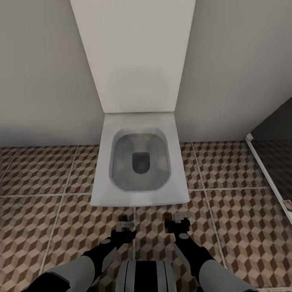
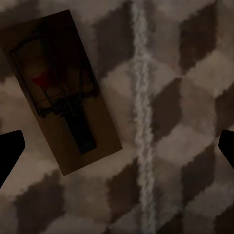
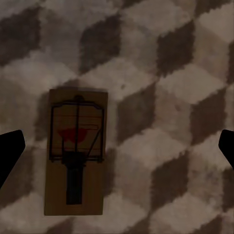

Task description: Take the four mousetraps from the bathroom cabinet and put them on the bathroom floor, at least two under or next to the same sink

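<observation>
- Left gripper (image 2: 117,144) hangs wide open over the floor (image 2: 185,97), holding nothing; a mousetrap (image 2: 61,92) lies flat under it, off toward one fingertip, beside a grout line (image 2: 141,122).
- Right gripper (image 3: 117,146) is spread open and empty too, with another mousetrap (image 3: 75,151) flat on the tiles near one finger.
- Both arms sit just in front of the toilet (image 1: 140,162).

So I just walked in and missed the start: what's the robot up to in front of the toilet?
It is laying mousetraps on the patterned bathroom floor before the white toilet. Each wrist camera shows one mousetrap lying flat on the tiles: one below the left claw, another below the right claw. Both claws are open and empty.
</observation>
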Available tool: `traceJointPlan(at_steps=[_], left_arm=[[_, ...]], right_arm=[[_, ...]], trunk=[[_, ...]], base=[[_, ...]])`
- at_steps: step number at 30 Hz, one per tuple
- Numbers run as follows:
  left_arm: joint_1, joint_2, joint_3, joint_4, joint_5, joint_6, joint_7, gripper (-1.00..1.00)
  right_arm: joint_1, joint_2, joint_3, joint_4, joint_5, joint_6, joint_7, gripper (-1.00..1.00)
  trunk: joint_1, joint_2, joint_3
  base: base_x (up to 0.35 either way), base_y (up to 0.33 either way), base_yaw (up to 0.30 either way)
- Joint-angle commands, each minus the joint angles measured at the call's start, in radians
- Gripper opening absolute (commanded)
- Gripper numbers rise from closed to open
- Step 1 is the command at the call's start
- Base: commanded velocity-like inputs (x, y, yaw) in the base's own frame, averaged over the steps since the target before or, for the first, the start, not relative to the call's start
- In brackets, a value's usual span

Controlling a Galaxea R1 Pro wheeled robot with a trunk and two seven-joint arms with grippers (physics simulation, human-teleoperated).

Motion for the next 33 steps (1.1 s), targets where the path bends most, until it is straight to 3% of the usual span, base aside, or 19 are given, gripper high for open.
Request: traceJointPlan(at_steps=[1,33], left_arm=[[-0.001,0.0,-0.007,0.002,0.01,-0.004,-0.003,1.0],[-0.001,0.0,-0.007,0.002,0.01,-0.004,-0.003,1.0]], right_arm=[[-0.001,-0.001,0.008,0.001,-0.007,-0.004,-0.006,1.0],[-0.001,-0.001,0.008,0.001,-0.007,-0.004,-0.006,1.0]], trunk=[[0.0,0.0,0.0],[0.0,0.0,0.0]], base=[[0.0,0.0,0.0],[0.0,0.0,0.0]])
